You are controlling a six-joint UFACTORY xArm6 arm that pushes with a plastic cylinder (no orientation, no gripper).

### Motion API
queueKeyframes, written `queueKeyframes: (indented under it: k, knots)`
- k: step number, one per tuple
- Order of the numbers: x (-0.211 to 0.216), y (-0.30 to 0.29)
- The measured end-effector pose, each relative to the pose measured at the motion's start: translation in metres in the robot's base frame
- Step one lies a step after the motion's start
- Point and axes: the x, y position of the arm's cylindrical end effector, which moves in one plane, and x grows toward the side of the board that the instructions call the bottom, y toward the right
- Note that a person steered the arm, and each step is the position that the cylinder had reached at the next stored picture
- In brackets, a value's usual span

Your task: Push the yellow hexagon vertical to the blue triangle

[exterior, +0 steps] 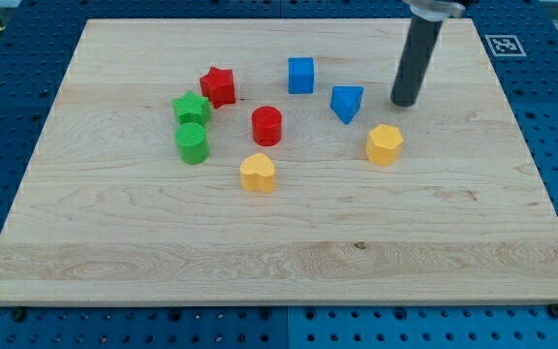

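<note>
On table (511, 242), my tip (404, 102) right of blue triangle (347, 103), above yellow hexagon (384, 144); end effector gripperless rod, holds nothing; hexagon below-right of triangle, alignment push remains.

My tip (404, 102) ends a smooth, dark grey cylindrical rod under a paler metallic collar.

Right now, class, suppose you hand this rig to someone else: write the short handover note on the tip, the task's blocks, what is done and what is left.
My tip rests on the board, touching no block: at the view's right of the blue triangle, above the yellow hexagon.
The yellow hexagon lies toward the view's bottom and right of the blue triangle, apart from it.
Done: nothing evident; the two are not yet in vertical line.
Left: probably bring the tip round to the hexagon's right side and push it leftward until it sits straight below the triangle.
</note>
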Motion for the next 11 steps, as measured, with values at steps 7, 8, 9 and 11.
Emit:
queueKeyframes:
  k: [7,8,9,11]
  knots:
    - [0.075,-0.045]
    - [0.075,-0.046]
    - [0.071,-0.050]
    - [0.081,-0.018]
